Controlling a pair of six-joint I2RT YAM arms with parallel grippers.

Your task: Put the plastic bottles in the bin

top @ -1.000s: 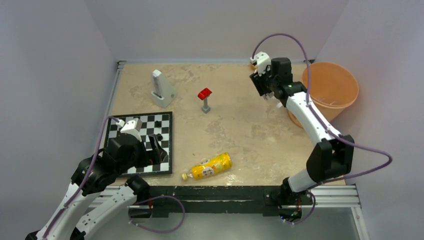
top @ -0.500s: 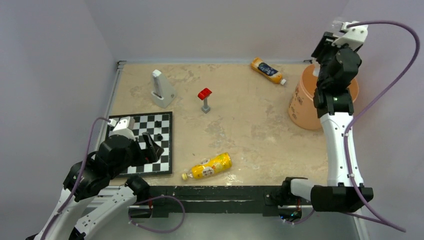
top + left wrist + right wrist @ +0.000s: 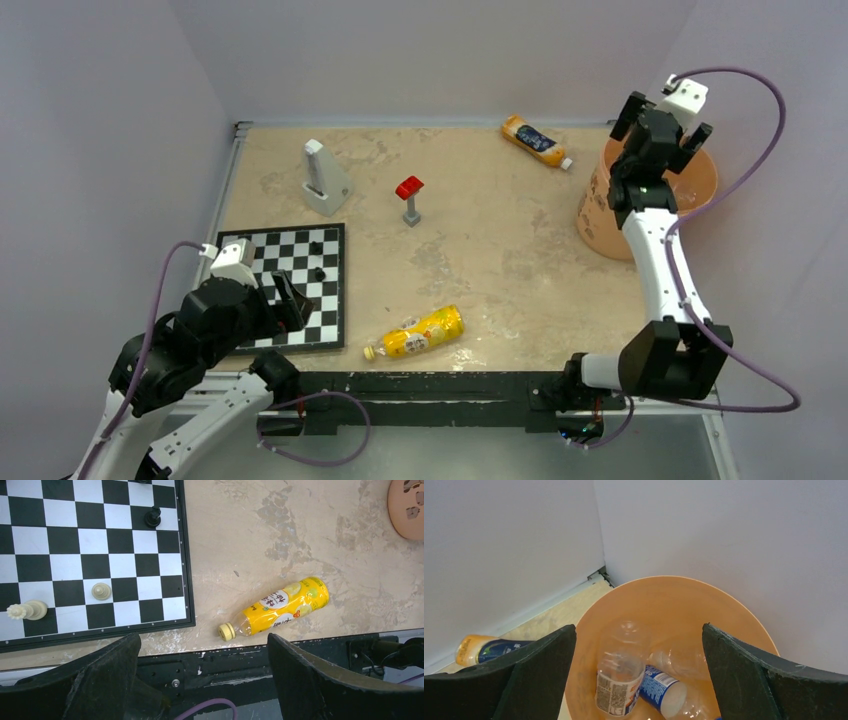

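Note:
A yellow plastic bottle (image 3: 420, 333) (image 3: 280, 607) lies on its side near the table's front edge. An orange one with a dark label (image 3: 535, 140) (image 3: 489, 649) lies at the back, left of the bin (image 3: 600, 215). My right gripper (image 3: 657, 118) (image 3: 638, 629) hangs open above the peach-orange bin (image 3: 674, 580), nothing between its fingers. Inside the bin lie clear bottles, one with a printed label (image 3: 621, 675) and one with a blue label (image 3: 664, 690). My left gripper (image 3: 285, 300) (image 3: 203, 637) is open over the front edge, left of the yellow bottle.
A chessboard (image 3: 330, 250) (image 3: 75, 555) with a few pieces lies at the near left. A white wedge device (image 3: 325, 180) and a red-topped grey stand (image 3: 409, 195) stand at the back. Walls close the sides; a black rail (image 3: 430, 385) runs along the front.
My right arm swung from the back middle over to the bin, uncovering the orange bottle, and its jaws opened. My left arm drew back slightly toward the near left.

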